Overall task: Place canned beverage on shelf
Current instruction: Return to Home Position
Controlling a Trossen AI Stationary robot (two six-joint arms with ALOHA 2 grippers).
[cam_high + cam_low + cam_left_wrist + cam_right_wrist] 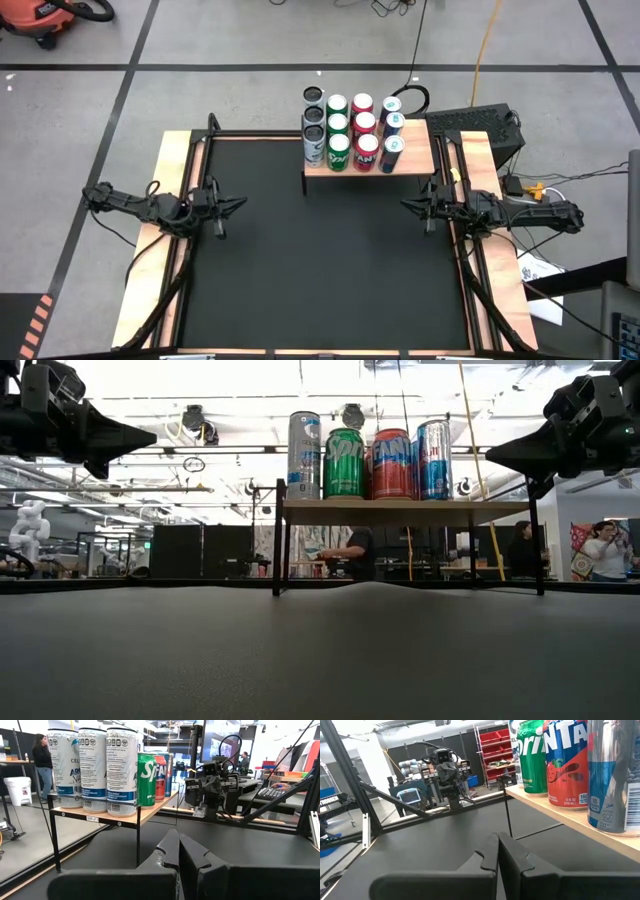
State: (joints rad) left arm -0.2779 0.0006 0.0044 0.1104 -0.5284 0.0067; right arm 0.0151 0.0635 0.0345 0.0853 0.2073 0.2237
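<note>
The shelf [420, 160], a light wood plank on thin black legs, stands at the table's far edge. Several beverage cans [352, 128] stand upright on it in rows: silver, green, red and blue ones [344, 463]. My left gripper [240, 205] hovers shut above the table's left edge, pointing level toward the middle. My right gripper [407, 206] hovers shut above the right edge, pointing level toward the left one. Neither holds anything. The wrist views show each pair of shut fingers [178, 851] [498, 851] with the shelf off to one side.
The black mat [320, 270] is bordered by wooden side rails [160, 250] left and right. Cables and a black box [480, 125] lie behind the shelf on the right. People [605, 550] stand in the room far beyond the table.
</note>
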